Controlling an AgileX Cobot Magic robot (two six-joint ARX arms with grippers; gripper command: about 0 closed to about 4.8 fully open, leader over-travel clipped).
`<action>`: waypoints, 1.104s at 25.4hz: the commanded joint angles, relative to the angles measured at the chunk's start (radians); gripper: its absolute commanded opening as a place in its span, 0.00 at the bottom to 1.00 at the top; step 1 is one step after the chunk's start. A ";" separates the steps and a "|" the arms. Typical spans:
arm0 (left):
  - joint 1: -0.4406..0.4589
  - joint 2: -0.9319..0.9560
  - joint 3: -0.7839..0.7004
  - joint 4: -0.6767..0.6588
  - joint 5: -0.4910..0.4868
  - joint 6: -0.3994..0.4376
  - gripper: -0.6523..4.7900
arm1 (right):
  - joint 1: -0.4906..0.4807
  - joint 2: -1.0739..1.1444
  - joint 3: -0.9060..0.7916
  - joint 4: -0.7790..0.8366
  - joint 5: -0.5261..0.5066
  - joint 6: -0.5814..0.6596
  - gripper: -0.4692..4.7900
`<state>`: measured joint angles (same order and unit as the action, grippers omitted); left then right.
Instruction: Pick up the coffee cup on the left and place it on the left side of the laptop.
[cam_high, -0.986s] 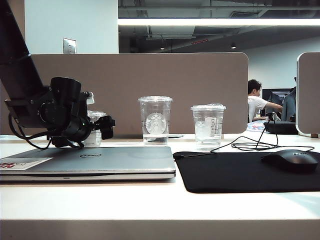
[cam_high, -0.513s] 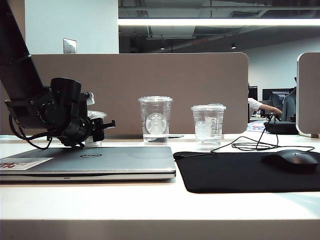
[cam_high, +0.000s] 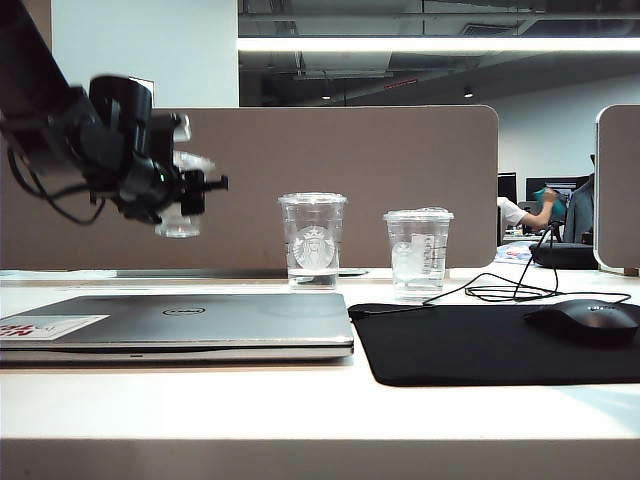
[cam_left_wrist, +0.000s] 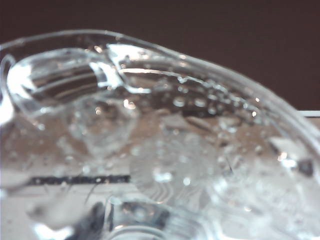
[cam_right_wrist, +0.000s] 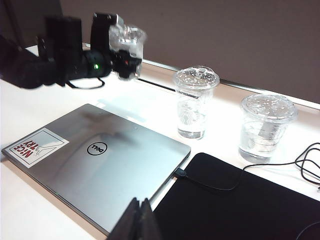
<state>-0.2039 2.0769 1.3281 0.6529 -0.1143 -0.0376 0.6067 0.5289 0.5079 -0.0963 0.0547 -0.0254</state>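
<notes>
while the dell laptop lies shut on the white desk, the exterior view has the left gripper clamped on the coffee cup, lifted clear of the desk behind the laptop. starbucks cup stands behind the laptop's right end, plain cup behind the black mouse pad.

left wrist view: the cup's clear lid fills the frame, blurred.

right wrist view: the right gripper, fingertips pressed together on nothing, hangs over the laptop's near edge.

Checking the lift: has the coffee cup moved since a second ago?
Yes. The coffee cup, clamped in the left gripper, rose off the table, now in the air behind the laptop.
</notes>
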 joint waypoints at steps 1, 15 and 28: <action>0.000 -0.084 -0.010 -0.002 -0.006 0.031 0.42 | 0.000 -0.002 0.007 0.017 0.002 -0.002 0.08; 0.088 -0.344 -0.327 0.054 -0.005 0.024 0.42 | 0.001 -0.003 0.007 0.011 -0.009 -0.002 0.08; 0.174 -0.485 -0.750 0.285 -0.010 -0.048 0.42 | 0.001 -0.003 0.007 -0.090 -0.214 -0.002 0.08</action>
<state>-0.0338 1.5997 0.5976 0.8780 -0.1226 -0.0685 0.6071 0.5285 0.5079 -0.1875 -0.1455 -0.0257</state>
